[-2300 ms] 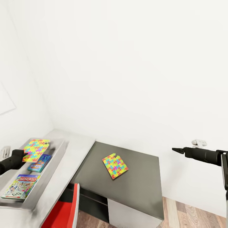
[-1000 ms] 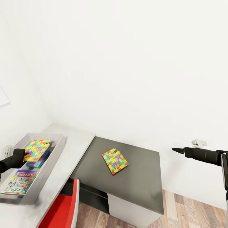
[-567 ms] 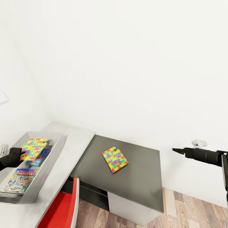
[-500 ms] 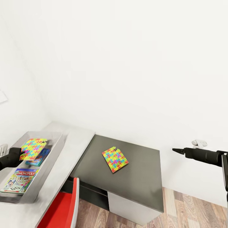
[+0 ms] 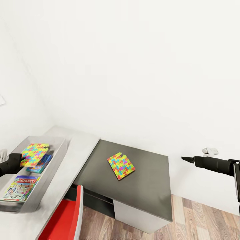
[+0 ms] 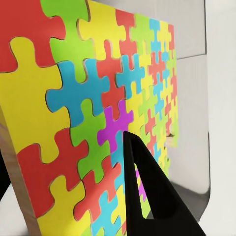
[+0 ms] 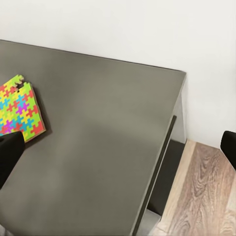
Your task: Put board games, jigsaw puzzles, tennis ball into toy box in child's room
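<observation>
Left claw (image 5: 20,162) pinches one multicoloured jigsaw slab (image 5: 32,154) over the shallow grey toy tray (image 5: 61,150) (Monopoly box (image 5: 20,188) and blue box (image 5: 40,164) already inside). Second jigsaw slab (image 5: 121,165) remains mid dark cabinet top (image 5: 150,193). Right claw (image 5: 185,159): spread.

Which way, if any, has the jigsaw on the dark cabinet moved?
No. The jigsaw lies where it did against the dark cabinet and its back-left corner; only the camera shifted.

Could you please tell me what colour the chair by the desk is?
The chair is red, clearest in the head view.
</observation>
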Available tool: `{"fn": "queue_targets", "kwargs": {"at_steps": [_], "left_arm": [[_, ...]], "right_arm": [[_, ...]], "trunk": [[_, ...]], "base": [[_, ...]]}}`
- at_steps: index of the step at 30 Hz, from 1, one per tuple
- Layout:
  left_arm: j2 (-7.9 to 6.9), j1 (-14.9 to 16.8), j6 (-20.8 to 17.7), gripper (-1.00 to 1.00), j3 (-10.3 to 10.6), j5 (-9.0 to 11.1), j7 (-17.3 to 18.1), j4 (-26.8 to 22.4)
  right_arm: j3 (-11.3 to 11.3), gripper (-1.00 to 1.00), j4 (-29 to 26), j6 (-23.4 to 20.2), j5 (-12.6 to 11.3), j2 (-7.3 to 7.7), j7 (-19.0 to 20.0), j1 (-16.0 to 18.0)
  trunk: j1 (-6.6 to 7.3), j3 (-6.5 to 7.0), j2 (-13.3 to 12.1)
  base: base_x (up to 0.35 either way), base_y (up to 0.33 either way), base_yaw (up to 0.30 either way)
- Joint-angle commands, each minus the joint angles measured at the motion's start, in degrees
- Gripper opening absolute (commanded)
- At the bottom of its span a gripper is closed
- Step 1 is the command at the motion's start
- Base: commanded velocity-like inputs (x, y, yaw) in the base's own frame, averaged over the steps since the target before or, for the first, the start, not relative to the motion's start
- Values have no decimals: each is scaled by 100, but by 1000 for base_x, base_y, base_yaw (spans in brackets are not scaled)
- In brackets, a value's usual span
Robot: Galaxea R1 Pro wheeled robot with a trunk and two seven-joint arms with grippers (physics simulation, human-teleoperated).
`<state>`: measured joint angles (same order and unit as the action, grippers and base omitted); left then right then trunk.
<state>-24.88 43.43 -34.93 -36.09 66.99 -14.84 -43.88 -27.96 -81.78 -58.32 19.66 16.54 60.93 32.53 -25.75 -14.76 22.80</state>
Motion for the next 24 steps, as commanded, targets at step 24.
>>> {"fn": "queue_targets", "kwargs": {"at_steps": [24], "left_arm": [[-2, 33, -22, -100, -12, 68, -51, -7]], "right_arm": [[1, 100, -46, -30, 55, -4, 59, -9]], "trunk": [[-3, -236, 12]], "base": [[0, 0, 0]]}}
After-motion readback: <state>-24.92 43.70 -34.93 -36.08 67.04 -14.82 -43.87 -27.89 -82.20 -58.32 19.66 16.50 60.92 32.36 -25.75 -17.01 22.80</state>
